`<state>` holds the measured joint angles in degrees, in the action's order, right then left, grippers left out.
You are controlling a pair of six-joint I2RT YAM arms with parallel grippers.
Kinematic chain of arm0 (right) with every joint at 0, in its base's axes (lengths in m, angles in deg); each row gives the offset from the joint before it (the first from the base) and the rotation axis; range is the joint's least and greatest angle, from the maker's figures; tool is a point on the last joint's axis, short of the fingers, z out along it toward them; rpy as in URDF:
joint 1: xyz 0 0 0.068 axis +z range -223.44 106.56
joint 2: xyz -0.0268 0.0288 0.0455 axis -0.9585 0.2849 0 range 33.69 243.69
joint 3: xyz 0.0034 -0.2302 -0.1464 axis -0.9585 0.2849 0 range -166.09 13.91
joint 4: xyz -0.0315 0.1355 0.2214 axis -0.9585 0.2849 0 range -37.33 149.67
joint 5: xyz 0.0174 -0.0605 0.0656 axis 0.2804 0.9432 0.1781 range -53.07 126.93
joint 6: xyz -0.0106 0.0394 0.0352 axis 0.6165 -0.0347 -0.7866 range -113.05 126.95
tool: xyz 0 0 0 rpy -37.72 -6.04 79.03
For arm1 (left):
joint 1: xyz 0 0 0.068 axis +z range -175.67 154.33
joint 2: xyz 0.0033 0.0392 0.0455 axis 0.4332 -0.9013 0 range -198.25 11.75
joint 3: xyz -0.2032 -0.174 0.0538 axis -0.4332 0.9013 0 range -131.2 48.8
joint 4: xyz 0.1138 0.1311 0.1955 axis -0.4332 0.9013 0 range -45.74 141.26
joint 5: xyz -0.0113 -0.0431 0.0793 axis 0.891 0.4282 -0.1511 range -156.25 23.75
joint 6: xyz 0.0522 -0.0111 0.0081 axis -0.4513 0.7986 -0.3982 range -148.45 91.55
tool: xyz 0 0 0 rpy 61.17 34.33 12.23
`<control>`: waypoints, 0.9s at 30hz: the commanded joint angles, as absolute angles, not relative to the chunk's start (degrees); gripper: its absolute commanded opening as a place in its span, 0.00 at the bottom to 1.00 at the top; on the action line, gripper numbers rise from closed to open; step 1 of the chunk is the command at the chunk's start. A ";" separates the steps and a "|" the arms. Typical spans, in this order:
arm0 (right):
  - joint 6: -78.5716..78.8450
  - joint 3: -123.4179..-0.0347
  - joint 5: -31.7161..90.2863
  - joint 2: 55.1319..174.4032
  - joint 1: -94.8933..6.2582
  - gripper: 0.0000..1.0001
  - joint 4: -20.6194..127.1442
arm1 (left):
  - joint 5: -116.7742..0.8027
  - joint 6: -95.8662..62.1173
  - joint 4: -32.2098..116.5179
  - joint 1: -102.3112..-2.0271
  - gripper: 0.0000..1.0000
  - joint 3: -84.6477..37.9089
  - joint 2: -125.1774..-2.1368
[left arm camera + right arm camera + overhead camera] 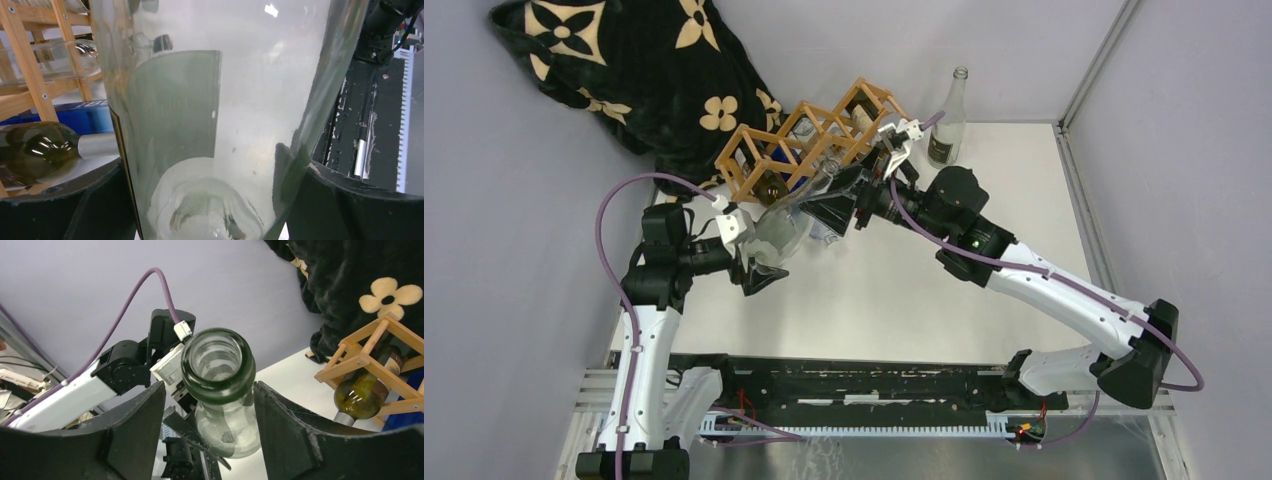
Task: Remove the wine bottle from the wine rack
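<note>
The wooden wine rack (754, 155) stands at the back of the table, against a black cushion. A clear wine bottle (789, 215) hangs tilted in front of the rack, out of its cells, with its base low on the left and its neck up to the right. My left gripper (764, 255) is shut on the bottle's lower body, which fills the left wrist view (215, 100). My right gripper (849, 195) is open with the green-rimmed bottle mouth (218, 360) between its fingers, with a gap on the left side. The rack also shows in the left wrist view (30, 75) and the right wrist view (370, 350).
A dark green bottle (360, 395) lies in a lower rack cell, and another clear one lies above it (60, 52). A clear bottle (947, 125) stands upright to the right of the rack. The black floral cushion (624, 70) fills the back left. A blue object (75, 117) lies under the rack.
</note>
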<state>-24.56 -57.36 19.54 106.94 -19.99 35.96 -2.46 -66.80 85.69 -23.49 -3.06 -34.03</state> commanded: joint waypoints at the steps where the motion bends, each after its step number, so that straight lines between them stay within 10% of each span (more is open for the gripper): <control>1: -25.59 -61.92 19.75 110.79 -17.97 0.66 34.67 | 1.08 -57.57 77.09 -22.59 0.02 -7.46 -34.08; 16: -22.61 -67.33 28.02 118.11 -16.40 0.52 34.20 | 3.25 -65.21 85.45 -22.59 0.02 -7.96 -34.87; 20: -21.21 -70.27 29.31 119.85 -16.40 0.17 36.42 | 2.79 -66.67 87.23 -22.57 0.02 -8.51 -35.38; 22: -19.72 -71.91 30.17 120.08 -16.41 0.01 38.43 | 1.30 -67.07 88.18 -22.59 0.21 -8.80 -35.68; 25: -16.21 -73.97 32.74 118.75 -17.01 0.00 42.50 | -2.29 -67.88 89.69 -22.59 0.97 -8.86 -36.18; 27: -15.11 -73.98 32.82 116.91 -18.21 0.00 43.52 | -5.09 -68.17 89.87 -22.59 1.00 -8.54 -36.58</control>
<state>-19.07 -70.14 29.57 120.16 -17.13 42.45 -3.64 -64.53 92.49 -22.42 -4.59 -37.00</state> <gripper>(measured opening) 0.454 0.980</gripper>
